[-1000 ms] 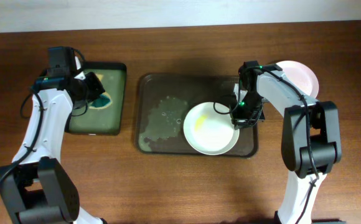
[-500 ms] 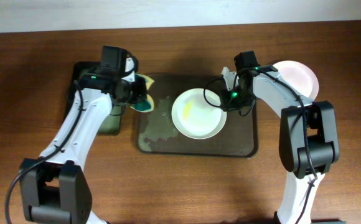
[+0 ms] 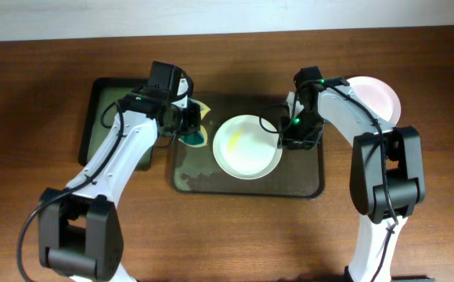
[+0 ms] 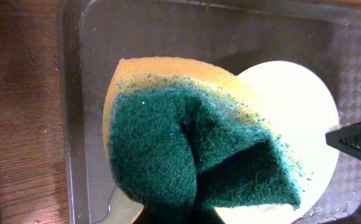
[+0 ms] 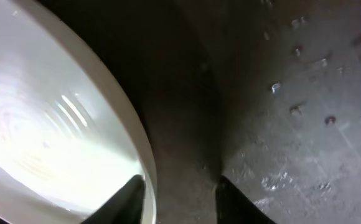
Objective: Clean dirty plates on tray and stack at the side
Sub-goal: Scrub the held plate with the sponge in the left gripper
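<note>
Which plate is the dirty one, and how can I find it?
Look for the big dark brown tray in the middle of the table. A round white plate lies in it, between the green sponge and the right gripper. It has a yellow smear, while the other plate, off the tray at the far right, shows none.

A folded sponge, yellow foam with a dark green scouring face, is held in the left gripper above a brown wooden table, left of the middle. Toward the table's left end, near its far edge, lies a narrow black tray with a green inside.
</note>
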